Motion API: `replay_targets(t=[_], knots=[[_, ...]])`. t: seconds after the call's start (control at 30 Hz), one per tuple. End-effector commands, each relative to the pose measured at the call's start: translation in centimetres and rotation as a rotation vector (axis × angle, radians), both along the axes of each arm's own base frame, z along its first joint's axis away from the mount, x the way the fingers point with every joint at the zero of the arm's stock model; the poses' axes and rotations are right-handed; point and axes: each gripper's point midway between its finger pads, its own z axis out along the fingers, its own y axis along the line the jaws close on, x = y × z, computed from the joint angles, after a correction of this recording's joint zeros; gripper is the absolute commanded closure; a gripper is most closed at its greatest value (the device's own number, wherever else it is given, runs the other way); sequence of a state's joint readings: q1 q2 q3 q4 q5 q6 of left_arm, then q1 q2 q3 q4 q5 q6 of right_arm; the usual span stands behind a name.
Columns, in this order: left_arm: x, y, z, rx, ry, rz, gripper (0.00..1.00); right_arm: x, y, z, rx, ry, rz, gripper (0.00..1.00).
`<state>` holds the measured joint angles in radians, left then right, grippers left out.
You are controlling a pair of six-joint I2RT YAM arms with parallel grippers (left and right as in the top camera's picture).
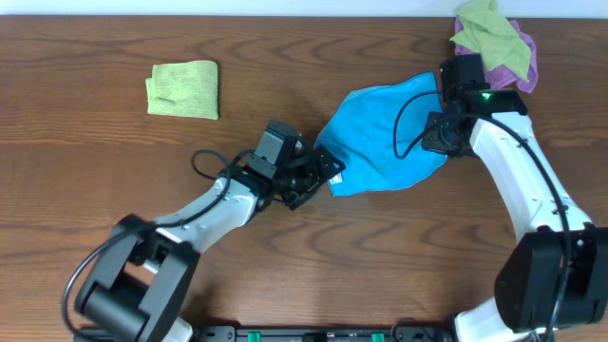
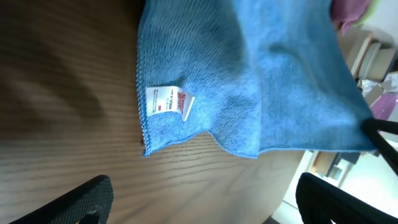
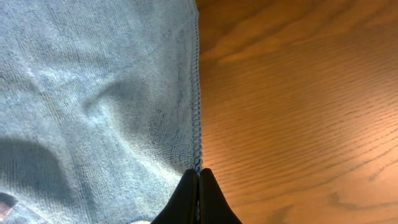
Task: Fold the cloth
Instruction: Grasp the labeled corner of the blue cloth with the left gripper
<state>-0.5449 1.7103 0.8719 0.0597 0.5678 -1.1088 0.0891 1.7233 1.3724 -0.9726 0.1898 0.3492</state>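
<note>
Your right gripper point(image 3: 199, 183) is pinched on the hem of the cloth point(image 1: 380, 133), which lies toward the far-right corner of the table point(image 1: 85, 180). Your left gripper point(image 1: 328, 171) sits released by its tagged corner, holding nothing.

The wooden desk point(image 1: 95, 190) bears a folded green cloth point(image 1: 182, 89) far left. The blue cloth point(image 1: 380, 133) lies centre-right, a purple cloth point(image 1: 525, 57) far right.

the left arm point(image 1: 204, 214) reaches from the near left corner toward the middle, its forearm low over the tabletop and slanting right. the left gripper point(image 1: 318, 171) points right with its jaws spread wide, the fingers point(image 2: 87, 199) well apart. the right arm point(image 1: 518, 180) rises from the near right and bends left at the wrist. the right gripper point(image 3: 199, 177) has its jaws pressed together on the hem of the cloth point(image 3: 93, 93).
</note>
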Motion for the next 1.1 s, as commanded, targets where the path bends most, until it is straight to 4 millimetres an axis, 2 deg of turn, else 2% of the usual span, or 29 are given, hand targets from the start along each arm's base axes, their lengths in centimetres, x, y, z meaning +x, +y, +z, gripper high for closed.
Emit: replay_targets(t=[0.0, 0.37, 0.53, 0.67, 0.77, 1.0, 1.07], knots=[[-0.7, -1.3, -1.0, -0.025, 0.069, -0.004, 0.05, 0.0, 0.1, 0.1, 0.019, -0.008, -0.015, 0.99], [-1.2, -3.8, -3.9, -0.043, 0.104, -0.009, 0.05, 0.0, 0.5, 0.6, 0.04, -0.024, -0.01, 0.99], [-0.7, -3.6, -5.1, -0.012, 0.092, 0.021, 0.04, 0.0, 0.5, 1.3, 0.041, -0.042, -0.01, 0.99], [0.1, -3.5, -5.1, 0.008, 0.05, 0.051, 0.0, -0.1, 0.6, 1.5, 0.05, -0.048, -0.007, 0.99], [0.5, -3.4, -5.3, 0.038, 0.016, 0.078, 0.1, -0.1, 0.7, 1.6, 0.056, -0.048, -0.003, 0.99], [0.8, -3.5, -5.7, 0.098, -0.04, 0.116, 0.19, -0.1, 1.2, 1.5, 0.079, -0.045, 0.006, 0.99], [1.0, -3.3, -5.8, 0.119, -0.059, 0.134, 0.29, -0.2, 1.2, 1.5, 0.08, -0.042, 0.009, 0.99]])
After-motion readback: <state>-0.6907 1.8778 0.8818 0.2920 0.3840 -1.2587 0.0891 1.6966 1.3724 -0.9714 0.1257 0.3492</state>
